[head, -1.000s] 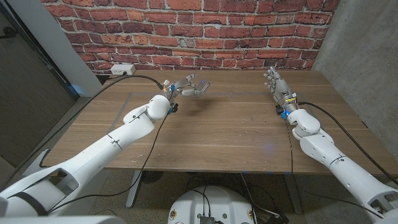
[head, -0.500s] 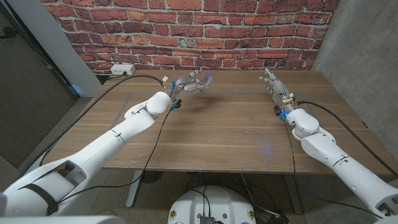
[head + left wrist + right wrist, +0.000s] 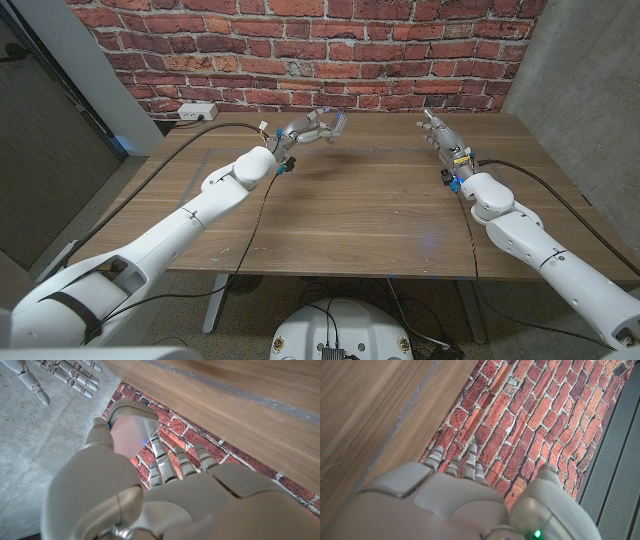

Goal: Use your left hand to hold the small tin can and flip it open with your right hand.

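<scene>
We count 2 robot hands, left [image 3: 312, 131] & right [image 3: 438, 133], 1 table [image 3: 370, 205], 1 wall socket [image 3: 197, 111].

I see the wooden counter [image 3: 380, 200] set against a red brick wall [image 3: 300, 40], with what may be a white power strip [image 3: 197, 111] at its base, cable trailing.

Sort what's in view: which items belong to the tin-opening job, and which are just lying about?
Job:
- small tin can, held off the table in the left hand
- right hand, empty, fingers apart

Lying about:
- white socket box at the brick wall
- black cable across the table
</scene>
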Controlling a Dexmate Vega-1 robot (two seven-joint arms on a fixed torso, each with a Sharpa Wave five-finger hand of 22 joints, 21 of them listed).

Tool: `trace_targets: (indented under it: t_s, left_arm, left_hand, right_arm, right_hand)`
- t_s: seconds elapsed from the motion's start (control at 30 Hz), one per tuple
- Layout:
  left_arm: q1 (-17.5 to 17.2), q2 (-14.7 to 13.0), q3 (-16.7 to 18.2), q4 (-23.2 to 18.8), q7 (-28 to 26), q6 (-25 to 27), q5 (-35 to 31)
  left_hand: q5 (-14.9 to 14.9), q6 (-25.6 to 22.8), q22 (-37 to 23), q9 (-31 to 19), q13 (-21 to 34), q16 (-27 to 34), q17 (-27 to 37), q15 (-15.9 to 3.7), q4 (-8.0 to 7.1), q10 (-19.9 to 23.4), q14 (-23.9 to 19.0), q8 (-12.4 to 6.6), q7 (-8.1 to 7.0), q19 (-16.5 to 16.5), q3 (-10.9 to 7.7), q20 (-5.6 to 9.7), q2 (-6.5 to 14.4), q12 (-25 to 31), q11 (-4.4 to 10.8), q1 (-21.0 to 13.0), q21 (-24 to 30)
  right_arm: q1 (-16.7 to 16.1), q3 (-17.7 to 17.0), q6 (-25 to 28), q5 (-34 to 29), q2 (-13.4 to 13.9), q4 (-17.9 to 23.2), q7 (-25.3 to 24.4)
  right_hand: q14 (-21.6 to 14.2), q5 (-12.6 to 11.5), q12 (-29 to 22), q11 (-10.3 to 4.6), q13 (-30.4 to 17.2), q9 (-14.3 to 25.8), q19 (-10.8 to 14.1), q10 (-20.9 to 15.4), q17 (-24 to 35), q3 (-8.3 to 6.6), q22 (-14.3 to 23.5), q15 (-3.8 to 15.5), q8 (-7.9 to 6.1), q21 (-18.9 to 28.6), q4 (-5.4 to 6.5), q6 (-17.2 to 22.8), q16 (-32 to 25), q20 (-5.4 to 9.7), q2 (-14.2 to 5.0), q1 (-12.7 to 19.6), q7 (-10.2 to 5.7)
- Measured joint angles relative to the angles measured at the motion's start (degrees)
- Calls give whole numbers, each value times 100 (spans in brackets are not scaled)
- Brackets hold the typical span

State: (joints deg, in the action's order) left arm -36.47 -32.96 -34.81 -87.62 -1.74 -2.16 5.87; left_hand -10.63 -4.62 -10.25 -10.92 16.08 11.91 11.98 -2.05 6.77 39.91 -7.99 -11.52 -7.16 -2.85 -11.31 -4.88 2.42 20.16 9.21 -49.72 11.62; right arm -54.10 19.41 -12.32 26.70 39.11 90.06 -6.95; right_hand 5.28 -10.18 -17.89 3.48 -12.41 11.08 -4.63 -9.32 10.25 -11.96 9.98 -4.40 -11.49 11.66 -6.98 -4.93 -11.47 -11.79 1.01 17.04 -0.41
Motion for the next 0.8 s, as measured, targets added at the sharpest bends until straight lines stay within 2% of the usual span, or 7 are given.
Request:
trace_targets:
  t_s: [0.2, 0.4, 0.53, 0.8]
  left_arm:
    - [40, 75, 5, 172, 168, -238, 245]
    - [64, 152, 21, 339, 316, -403, 479]
    - [74, 209, 47, 466, 453, -504, 693]
    - [76, 300, 84, 688, 649, -653, 979]
  left_hand:
    - [1, 0, 0, 0, 5, 0, 0, 0, 0, 9, 0, 0, 0, -10, 0, 29, 0, 19, -9, 0, 0]
    - [-22, 0, 0, -1, 5, 0, -17, 0, 0, 9, 1, 0, 0, 32, 0, 70, 1, 19, -8, -2, 0]
    - [-23, -10, 0, -1, 4, 0, -10, -22, 1, 9, 23, 0, -10, 32, 0, 70, 3, 18, -8, -4, 0]
    - [-22, -31, 0, -1, 1, 0, -10, -22, 6, 39, 23, 0, -31, 31, -5, 69, 40, -6, -39, -44, 0]
  right_arm:
    - [-38, 8, 229, -25, 96, 238, -34]
    - [-61, 24, 403, -25, 150, 423, -48]
    - [-69, 33, 428, -20, 162, 479, -28]
    - [-92, 42, 428, -11, 193, 572, 35]
  right_hand:
    - [-36, 0, 0, 73, 0, -1, 62, 49, 0, 16, 0, -36, 0, 0, -33, 0, 0, 2, 7, 53, 0]
    - [-232, 0, 0, 81, 1, -1, 206, 40, 0, -23, 0, -299, 0, 0, -72, -22, 0, -16, -29, 150, 22]
    - [-232, 0, 24, 153, 5, -1, 221, 112, 0, -23, 0, -299, 0, 23, -72, -65, 0, -14, -6, 172, 18]
    - [-232, -1, 41, 183, 21, -1, 256, 143, 0, 1, 0, -299, 0, 23, -95, -74, 0, -49, 16, 195, 9]
